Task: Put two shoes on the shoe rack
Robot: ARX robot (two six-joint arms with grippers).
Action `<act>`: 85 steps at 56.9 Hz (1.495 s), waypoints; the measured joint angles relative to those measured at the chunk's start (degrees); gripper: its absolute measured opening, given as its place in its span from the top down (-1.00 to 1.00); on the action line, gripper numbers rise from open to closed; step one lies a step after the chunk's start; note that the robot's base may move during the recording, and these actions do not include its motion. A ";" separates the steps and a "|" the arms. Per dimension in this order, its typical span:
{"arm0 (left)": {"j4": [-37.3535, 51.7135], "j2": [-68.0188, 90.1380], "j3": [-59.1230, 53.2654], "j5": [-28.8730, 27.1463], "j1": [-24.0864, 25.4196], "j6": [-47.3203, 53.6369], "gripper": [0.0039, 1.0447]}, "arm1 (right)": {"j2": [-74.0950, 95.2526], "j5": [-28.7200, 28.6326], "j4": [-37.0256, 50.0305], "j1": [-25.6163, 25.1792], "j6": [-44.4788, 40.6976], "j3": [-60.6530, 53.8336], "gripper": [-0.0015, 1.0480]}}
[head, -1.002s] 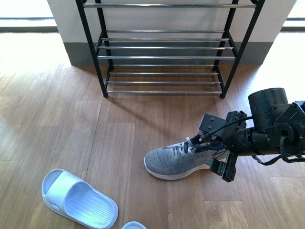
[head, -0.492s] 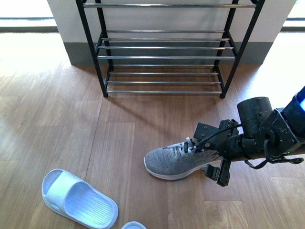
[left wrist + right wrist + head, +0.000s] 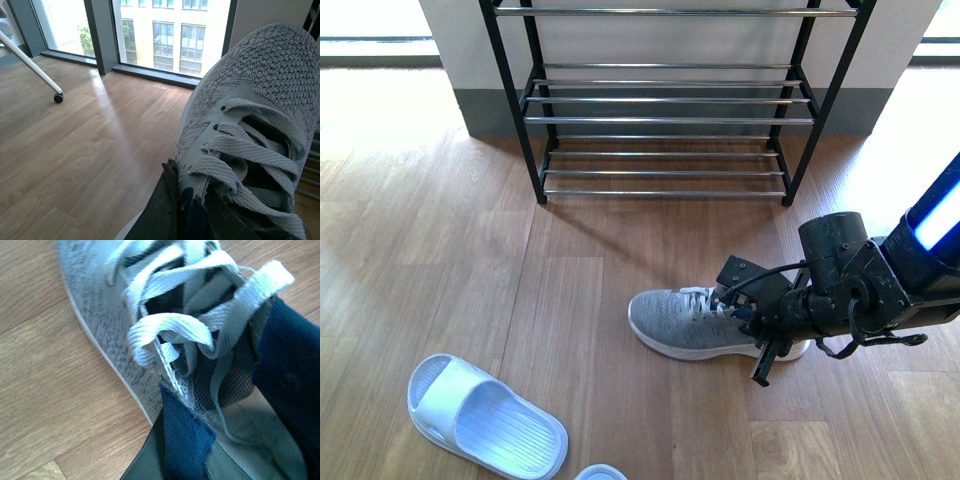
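- The grey sneaker (image 3: 685, 322) lies on its sole on the wooden floor (image 3: 440, 250), right of the centre of the front view, with its toe to the left of the frame.
- It is on the floor, well apart from the shoe rack (image 3: 665, 120), which stands at the top centre against the wall; we see no shoes on its chrome rods.
- The right gripper (image 3: 752, 328) comes in from the right edge and is closing on the side wall of this sneaker, by the laces. In the right wrist view one dark finger (image 3: 150, 460) sits outside the side wall, next to the laces.
- In the left wrist view a second sneaker (image 3: 250, 110) fills the right half of the frame, with its toe toward the top.
- The left gripper (image 3: 190, 217) grips it beside the laces, at the bottom centre.
- Behind this shoe we see a tall window (image 3: 170, 30) at the top and a white leg with a castor (image 3: 58, 98) at the upper left.
- A pale blue slide (image 3: 485, 415) lies in the lower left of the front view, far from the sneaker.
- The tip of another slide (image 3: 600, 472) shows at the bottom edge, just beside the first one.
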 joint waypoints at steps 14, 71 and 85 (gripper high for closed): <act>0.00 0.00 0.00 0.00 0.00 0.00 0.97 | -7.43 -1.03 4.92 -2.49 7.30 -8.17 0.97; 0.00 0.00 0.00 0.00 0.00 0.02 0.97 | -102.25 -12.57 10.80 -20.22 14.10 -61.64 0.97; 0.00 0.00 -0.02 -0.22 0.00 0.00 0.97 | -102.27 -13.00 10.80 -20.15 14.27 -61.66 0.97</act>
